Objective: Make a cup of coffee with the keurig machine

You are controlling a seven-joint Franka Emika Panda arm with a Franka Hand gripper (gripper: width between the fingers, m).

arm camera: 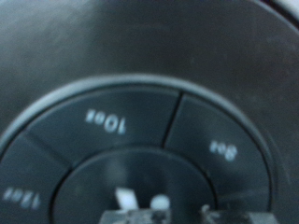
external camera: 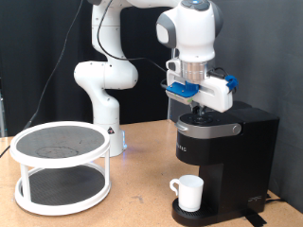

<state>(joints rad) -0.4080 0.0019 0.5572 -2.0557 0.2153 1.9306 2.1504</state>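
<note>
The black keurig machine (external camera: pixel 232 156) stands at the exterior view's right, its lid down. The white cup (external camera: pixel 187 193) sits upright on the machine's round drip base, under the spout, handle toward the exterior view's left. My gripper (external camera: pixel 198 113) points straight down onto the lid's top, fingers close together and holding nothing. In the wrist view the gripper (arm camera: pixel 179 217) hovers just over the round button panel (arm camera: pixel 140 140), marked 10oz, 8oz and 12oz, close to its centre button (arm camera: pixel 135 191).
A white two-tier round rack (external camera: pixel 62 165) with dark mesh shelves stands on the wooden table (external camera: pixel 133 203) at the exterior view's left. The arm's white base (external camera: pixel 102 95) rises behind it. A black curtain hangs at the back.
</note>
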